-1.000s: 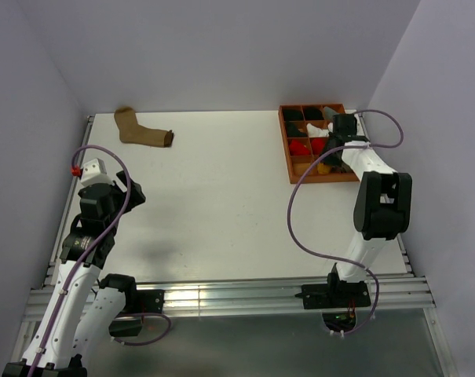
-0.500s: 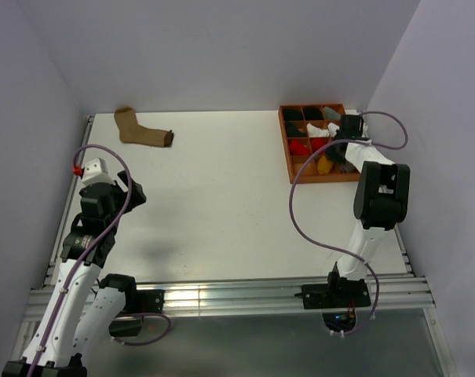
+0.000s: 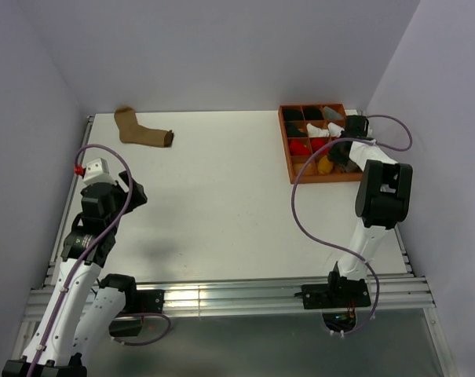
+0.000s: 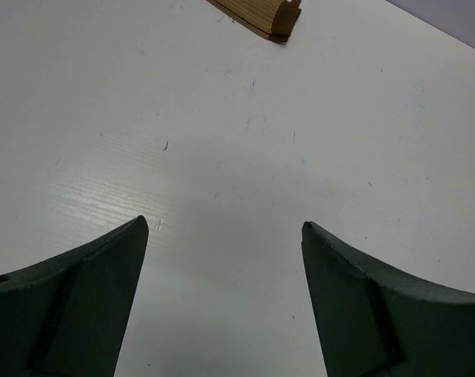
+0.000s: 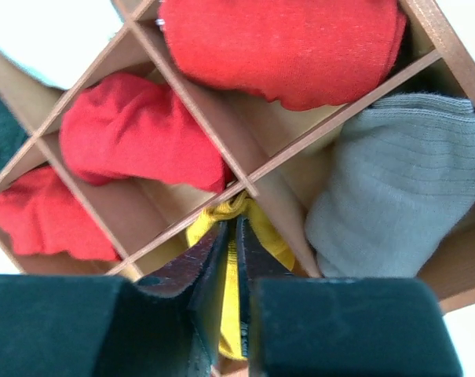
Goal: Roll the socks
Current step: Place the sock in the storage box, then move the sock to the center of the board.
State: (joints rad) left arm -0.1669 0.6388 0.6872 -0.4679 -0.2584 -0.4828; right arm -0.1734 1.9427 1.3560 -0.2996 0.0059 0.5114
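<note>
brown wood walls a divided tray (image 3: pixel 288 161) at the far right of the white table (image 3: pixel 221 196) in the top view. we see the right gripper (image 3: pixel 337 155) dipped into its near compartments, at a mustard yellow sock (image 3: pixel 325 166). from up here we cannot tell how its fingers stand. the tan sock (image 3: pixel 143 133) with its dark cuff lies flat near the far left corner, well apart from the left gripper (image 3: pixel 133 192), which hangs over the table's left side.

from the left wrist we see the left gripper (image 4: pixel 221 228) spread wide above the bare table (image 4: pixel 339 118), holding nothing. one end of the tan sock (image 4: pixel 261 14) shows at the top edge.

from the right wrist we see the right gripper (image 5: pixel 235 243) almost closed, pressing on the mustard yellow sock (image 5: pixel 270 238) inside a compartment of the divided tray (image 5: pixel 300 149). red bundles (image 5: pixel 143 141) fill the cells beyond, and a grey bundle (image 5: pixel 394 188) sits in the cell to the right.
</note>
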